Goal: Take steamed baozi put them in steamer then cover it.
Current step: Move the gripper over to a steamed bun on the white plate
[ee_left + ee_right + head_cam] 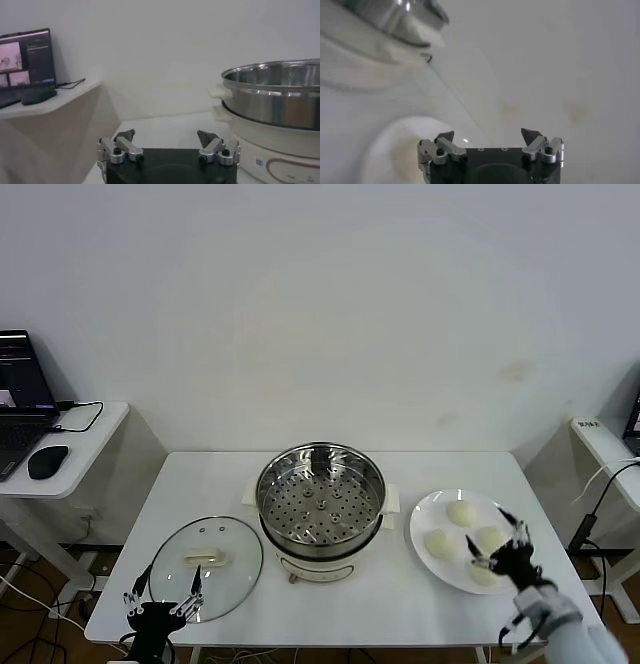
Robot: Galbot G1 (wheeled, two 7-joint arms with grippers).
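Note:
The steamer (320, 502), a shiny steel pot with a perforated tray on a cream base, stands uncovered at the table's middle. It also shows in the left wrist view (280, 100). Four steamed baozi lie on a white plate (428, 516) to its right: one at the back (461, 511), one on the left (438, 543), one on the right (489, 537), and one at the front (482, 575). The cover (205, 567) lies flat on the table left of the steamer. My right gripper (493, 536) is open and empty high above the table near the plate's front right buns. My left gripper (164, 596) is open and empty high above the table near the cover's front edge.
A side table on the left holds a laptop (20, 399) and a mouse (47, 461); both show in the left wrist view, laptop (25, 60) and mouse (37, 95). Another small table with cables (600, 484) stands on the right. A white wall is behind.

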